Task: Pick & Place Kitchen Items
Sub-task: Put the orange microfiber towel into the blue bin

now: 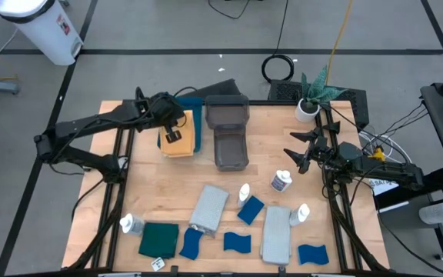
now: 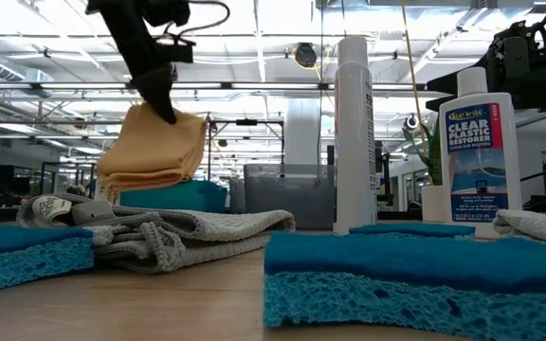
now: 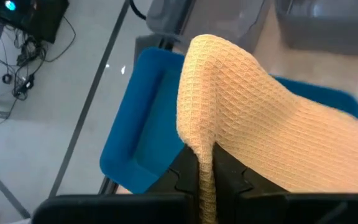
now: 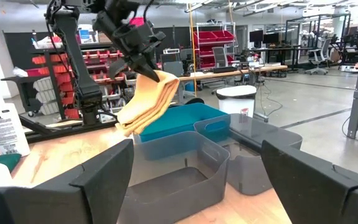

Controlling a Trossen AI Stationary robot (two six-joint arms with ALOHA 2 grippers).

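My left gripper point(image 1: 174, 132) is shut on a folded orange cloth point(image 1: 180, 144) that hangs over the blue tray point(image 1: 193, 108) at the table's far left. On the near half of the table lie two light grey cloths point(image 1: 208, 208) point(image 1: 277, 233), a dark green cloth point(image 1: 158, 239) and several blue sponges point(image 1: 250, 209). Several small white bottles point(image 1: 281, 181) stand upright among them. My right gripper point(image 1: 294, 158) waits open at the right edge, with nothing between its fingers point(image 4: 104, 180). My left gripper pinches an upper folded edge of the orange cloth point(image 3: 197, 134) between its two fingers, several layers thick. The fingers slant down from the table's left side. The cloth hangs slack below them point(image 4: 143, 106); whether its lower end touches the tray I cannot tell.
Two grey plastic bins point(image 1: 226, 114) point(image 1: 231, 150) stand just right of the blue tray. A small potted plant point(image 1: 310, 100) sits at the far right corner. Bare wood shows between the bins and the items at the front.
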